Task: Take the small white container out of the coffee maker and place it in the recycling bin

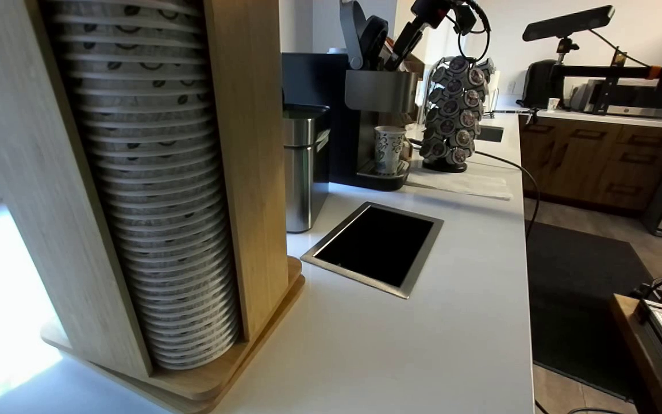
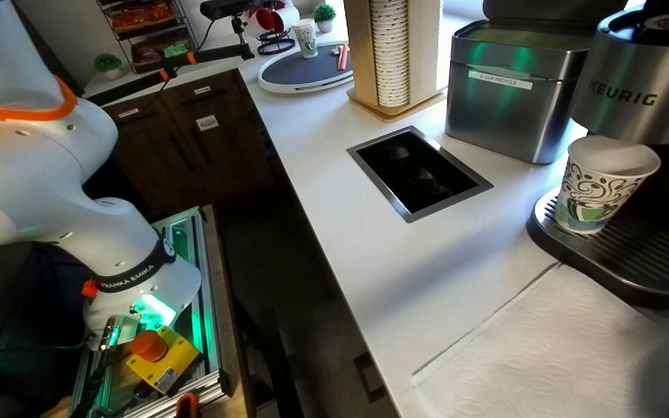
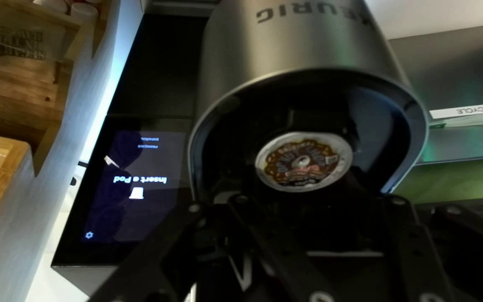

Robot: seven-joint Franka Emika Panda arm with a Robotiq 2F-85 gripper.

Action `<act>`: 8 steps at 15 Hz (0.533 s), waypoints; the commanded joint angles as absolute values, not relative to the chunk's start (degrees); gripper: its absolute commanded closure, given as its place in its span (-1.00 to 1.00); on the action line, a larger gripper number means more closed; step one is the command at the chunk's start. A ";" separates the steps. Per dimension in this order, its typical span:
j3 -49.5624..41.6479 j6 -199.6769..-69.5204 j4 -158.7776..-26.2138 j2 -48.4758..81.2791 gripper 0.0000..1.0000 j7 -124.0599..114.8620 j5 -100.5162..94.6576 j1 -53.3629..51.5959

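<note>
White container (image 3: 303,162): seated in the uncovered head of the coffee maker (image 2: 636,104), printed round top showing.
Gripper (image 3: 310,201): at the coffee maker's top; fingers (image 3: 396,218) well apart, nothing held. Touching the white container: can't tell.
Handle (image 1: 352,34): grey, raised above the coffee maker.
Screen (image 3: 141,184): on the coffee maker, reads "Insert a Pod".
Cup (image 2: 596,186): patterned paper, upright on the coffee maker's drip tray (image 2: 654,255).
Recycling bin (image 2: 497,107): steel, marked "K-CUP RECYCLE", lid (image 2: 555,11) up, just beside the coffee maker.
Pod rack (image 1: 451,109): near the coffee maker, opposite side from the bin.
Paper towel (image 2: 555,348): flat on counter (image 2: 363,249), just beside the coffee maker.
</note>
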State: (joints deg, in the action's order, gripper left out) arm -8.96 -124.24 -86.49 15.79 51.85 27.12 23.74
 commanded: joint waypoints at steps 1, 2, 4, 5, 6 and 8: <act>-8.89 -121.83 -85.89 15.64 0.42 52.37 27.15 24.23; -8.89 -121.72 -85.80 15.66 0.44 52.41 27.10 24.23; -8.90 -121.96 -86.01 15.43 0.45 52.32 27.08 24.16; -8.91 -121.94 -85.96 15.30 0.45 52.36 27.04 24.16; -8.89 -121.92 -85.98 15.01 0.45 52.35 27.17 24.17; -8.89 -121.57 -86.04 14.37 0.45 52.14 27.21 24.15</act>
State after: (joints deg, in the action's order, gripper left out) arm -8.97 -124.08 -86.34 15.79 51.86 27.12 23.74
